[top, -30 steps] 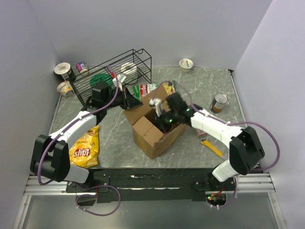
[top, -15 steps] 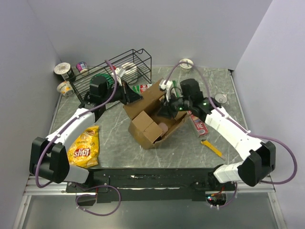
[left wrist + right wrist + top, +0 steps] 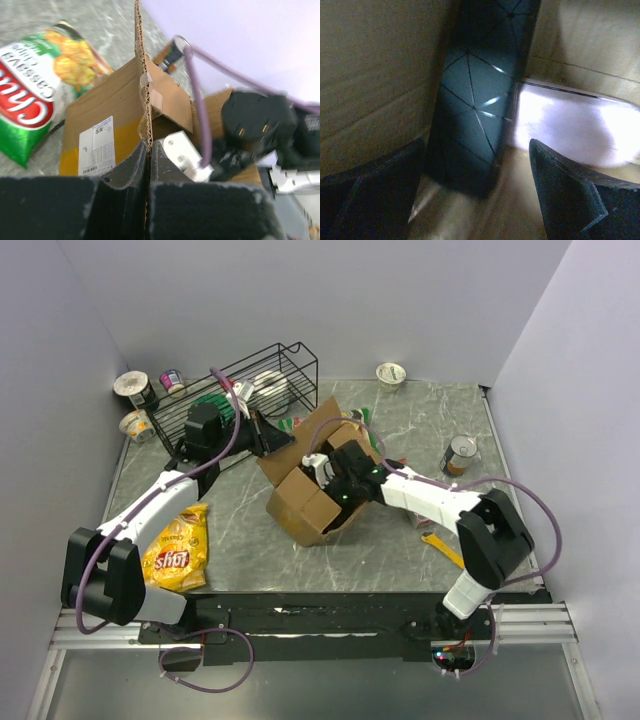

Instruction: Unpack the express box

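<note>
Brown corrugated card marks the express box (image 3: 315, 502), which sits near the middle of the worktop (image 3: 420, 420) with its flaps splayed; a white label (image 3: 97, 145) shows on one wall in the left wrist view.

From its base at the near left edge the left arm stretches away along the worktop, bends beside the wire rack (image 3: 240, 390), and turns its wrist rightward; the left tool (image 3: 148, 152) is pinched tight on the thin edge of an upright flap (image 3: 142, 75), a finger pressed flat on each face of the card.

The right arm is folded, its elbow raised near the right side, its forearm running left and down into the box mouth; the right tool (image 3: 476, 145) is inside the box with its fingers spread wide; a dark teal pack (image 3: 475, 90) with a triangle pattern stands between them, not clamped; a pale object (image 3: 570, 125), too blurred to name, lies beside it.

A green chip bag (image 3: 30, 75) lies just beyond the box; a yellow chip bag (image 3: 177, 550) lies under the left forearm.
</note>
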You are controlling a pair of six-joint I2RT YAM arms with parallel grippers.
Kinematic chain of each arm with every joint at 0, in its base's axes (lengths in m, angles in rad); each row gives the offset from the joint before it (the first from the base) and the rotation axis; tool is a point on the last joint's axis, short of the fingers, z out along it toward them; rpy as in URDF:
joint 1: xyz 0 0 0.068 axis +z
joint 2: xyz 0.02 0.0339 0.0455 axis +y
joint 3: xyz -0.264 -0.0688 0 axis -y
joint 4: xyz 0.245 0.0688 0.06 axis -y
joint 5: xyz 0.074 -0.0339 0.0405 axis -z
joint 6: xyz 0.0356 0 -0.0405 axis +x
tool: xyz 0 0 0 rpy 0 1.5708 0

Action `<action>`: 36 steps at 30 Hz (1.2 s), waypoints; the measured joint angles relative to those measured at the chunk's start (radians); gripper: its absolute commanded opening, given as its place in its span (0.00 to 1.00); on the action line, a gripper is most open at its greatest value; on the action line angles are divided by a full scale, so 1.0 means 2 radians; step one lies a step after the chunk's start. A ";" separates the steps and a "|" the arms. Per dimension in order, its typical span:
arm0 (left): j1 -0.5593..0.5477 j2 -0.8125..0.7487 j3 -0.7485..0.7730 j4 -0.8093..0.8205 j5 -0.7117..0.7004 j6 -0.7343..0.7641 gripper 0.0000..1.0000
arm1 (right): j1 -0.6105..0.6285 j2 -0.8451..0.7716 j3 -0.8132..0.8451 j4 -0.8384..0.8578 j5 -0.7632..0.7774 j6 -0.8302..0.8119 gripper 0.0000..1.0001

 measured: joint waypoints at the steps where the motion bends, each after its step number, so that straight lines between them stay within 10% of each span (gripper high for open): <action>1: 0.002 0.000 -0.004 0.004 -0.008 -0.005 0.01 | 0.002 0.008 0.000 0.003 0.001 0.006 0.89; 4: 0.006 0.000 -0.013 0.016 -0.019 -0.023 0.01 | 0.011 0.041 0.000 0.017 0.007 0.032 0.83; 12: 0.012 0.000 -0.017 0.020 -0.027 -0.036 0.01 | 0.020 0.070 0.031 -0.005 0.015 0.038 0.00; 36: 0.002 -0.001 0.025 -0.008 -0.004 0.024 0.01 | -0.059 -0.148 0.096 -0.098 -0.018 -0.102 0.00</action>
